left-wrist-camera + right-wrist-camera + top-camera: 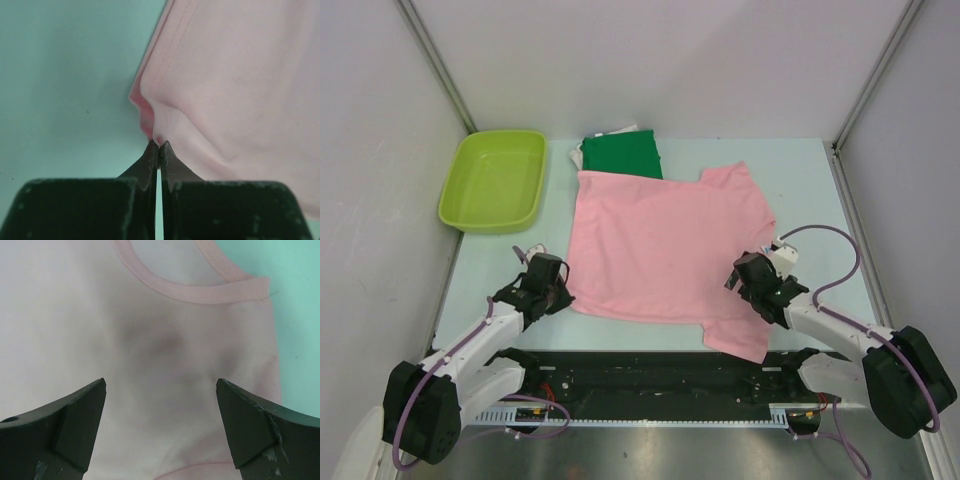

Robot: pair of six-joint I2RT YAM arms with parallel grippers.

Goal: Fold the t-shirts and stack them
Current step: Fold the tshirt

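Observation:
A light pink t-shirt [660,250] lies spread flat on the pale green table, one sleeve hanging toward the near edge. My left gripper [560,288] is at the shirt's left edge. In the left wrist view it [159,145] is shut, pinching a small pucker of the pink cloth [240,90] at its tips. My right gripper [740,283] hovers over the shirt's right side. Its jaws [161,382] stand wide open above the pink fabric [150,340], just short of the neckline band [200,292], with nothing between them. A folded dark green t-shirt [620,155] lies behind the pink one, white cloth [620,131] showing at its far edge.
A lime green plastic tub [492,180] sits at the back left of the table. Grey walls enclose the table on the left, back and right. The black rail with the arm bases [650,375] runs along the near edge.

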